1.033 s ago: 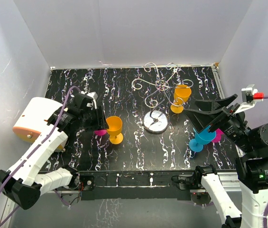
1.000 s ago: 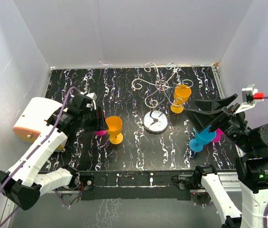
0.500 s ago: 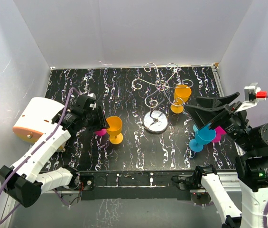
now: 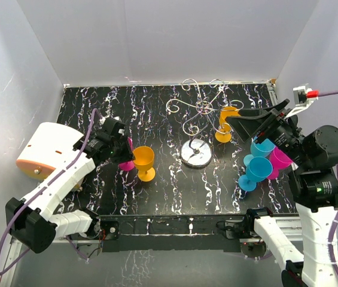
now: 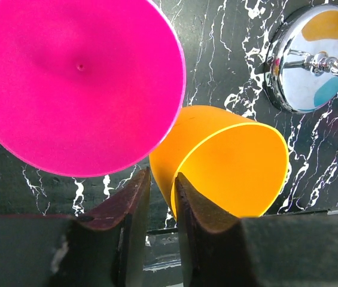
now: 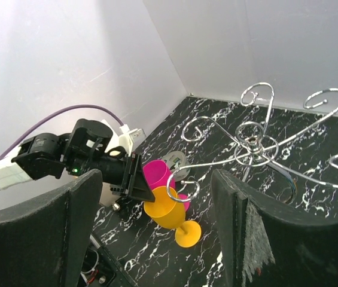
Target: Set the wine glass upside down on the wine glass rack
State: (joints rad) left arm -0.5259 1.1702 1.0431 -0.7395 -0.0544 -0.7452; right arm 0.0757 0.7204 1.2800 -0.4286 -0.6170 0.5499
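Black marbled table [image 4: 169, 191] under white walls carries the wine glass rack [image 4: 203, 109] toward its 12 o'clock side. The left gripper [image 5: 161, 179] has its fingers almost together, with the rim of an orange wine glass between them. In its wrist view the pink wine glass [image 5: 79, 84] sits just beside the tips at 11 o'clock, and the orange wine glass [image 5: 228, 161] at 2 o'clock. The grasp looks not yet made: the fingers straddle the orange glass's rim and should close on it. From above, the rack lies at 2 o'clock of this gripper, well apart. The right gripper [image 6: 157, 179] hangs wide apart and empty.

Stem of the pink glass [image 5: 79, 84] hidden; left hand [image 5: 161, 179] is at the orange glass's rim
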